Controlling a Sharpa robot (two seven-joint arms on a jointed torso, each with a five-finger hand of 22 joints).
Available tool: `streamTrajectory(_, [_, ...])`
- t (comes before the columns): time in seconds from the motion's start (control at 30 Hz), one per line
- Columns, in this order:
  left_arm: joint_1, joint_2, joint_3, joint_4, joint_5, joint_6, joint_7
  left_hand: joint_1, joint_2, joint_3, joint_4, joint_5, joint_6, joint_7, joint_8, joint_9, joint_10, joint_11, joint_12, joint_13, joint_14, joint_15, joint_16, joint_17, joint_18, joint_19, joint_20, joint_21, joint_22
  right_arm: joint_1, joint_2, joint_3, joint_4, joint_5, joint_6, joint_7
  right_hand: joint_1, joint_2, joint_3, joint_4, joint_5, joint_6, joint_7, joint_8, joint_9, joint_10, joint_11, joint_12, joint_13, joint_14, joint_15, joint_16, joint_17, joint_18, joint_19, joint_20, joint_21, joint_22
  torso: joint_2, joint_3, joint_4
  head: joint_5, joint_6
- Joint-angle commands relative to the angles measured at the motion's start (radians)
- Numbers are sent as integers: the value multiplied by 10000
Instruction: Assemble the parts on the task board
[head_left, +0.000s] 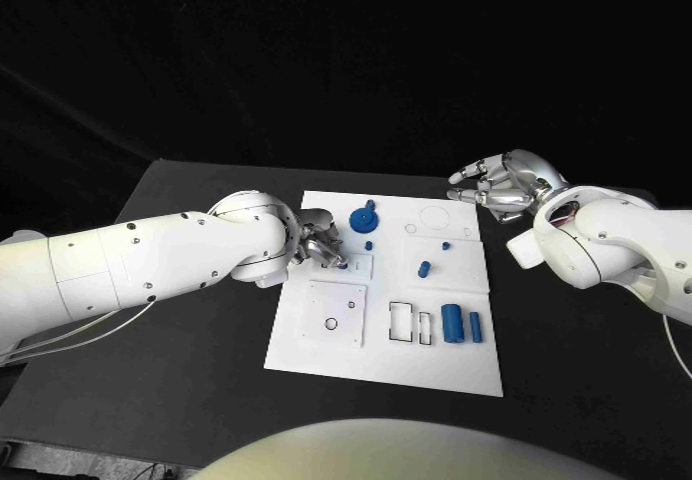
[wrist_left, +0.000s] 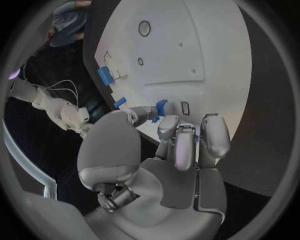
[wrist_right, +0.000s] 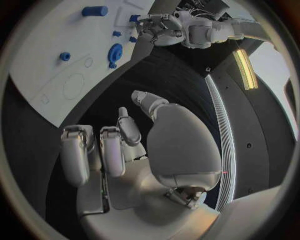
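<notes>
Left hand (head_left: 323, 248) low over the task board (head_left: 325, 350), near its left side; fingers partly open above a small blue part (wrist_left: 161, 106) that sits on the board. Right hand (head_left: 498, 184) raised off the board's far right corner, above the black bench (head_left: 577, 340), fingers curled inward, holding nothing. Blue gear-shaped part (head_left: 364, 217) and several blue cylinders (head_left: 454, 322) lie on the board.

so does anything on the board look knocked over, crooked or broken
Nothing stands out. The task board lies flat on the black table, and the blue parts such as the gear and the two cylinders sit on it undamaged. The left robot hand works over the board; the right robot hand hovers off it.
</notes>
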Motion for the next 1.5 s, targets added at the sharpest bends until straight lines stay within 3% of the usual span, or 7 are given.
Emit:
streamTrajectory(0.03, [-26, 41, -22, 14, 31, 286, -30, 62, -2, 1892, -1830, 49, -4, -61, 39, 6, 57, 20, 45, 6, 743, -89, 10, 1480, -152, 79, 15, 55, 6, -10, 3, 0, -6, -58, 120, 16, -88, -28, 1, 42, 4, -6, -46, 28, 16, -48, -8, -17, -7, 637, 9, -22, 968, 99, 583, 9, -29, 1863, -3, -1, 4, -3, -6])
streamTrajectory(0.73, [-25, 222, -44, -164, 321, 349, -9, -130, -51, 1796, -1681, 73, 36, -84, 35, 9, 123, 7, 43, 27, 745, -96, 9, 1484, -156, 81, 7, 57, 17, -15, 7, -2, -8, -46, 112, 14, -88, -28, 1, 42, 4, -6, -46, 28, 16, -48, -8, -17, -7, 637, 9, -22, 968, 99, 583, 9, -29, 1863, -3, 9, -2, -50, -54])
streamTrajectory(1.2, [-23, 262, -47, -268, 434, 300, -18, -719, 69, 1578, -1140, -58, 42, -183, 9, 19, 174, -61, -22, -15, 748, -148, 5, 1486, -152, 64, -33, 13, -14, -27, 16, -4, -19, -32, 103, 25, -90, -28, 2, 71, 4, -14, -49, 60, 14, -64, -11, -30, -31, 636, 5, -29, 957, 103, 578, 5, -42, 1852, 1, 11, -11, -51, -59])
streamTrajectory(1.5, [-22, 273, -48, -315, 479, 327, -25, -1019, 18, 1468, -943, -102, 54, -211, -15, 9, 169, -77, -39, -26, 749, -161, 3, 1488, -153, 68, -46, -3, -18, -29, 4, -4, -16, -26, 102, 28, -90, -28, 2, 71, 4, -14, -49, 60, 14, -64, -11, -30, -31, 636, 5, -29, 957, 103, 578, 5, -42, 1852, -3, 2, -4, -68, -74])
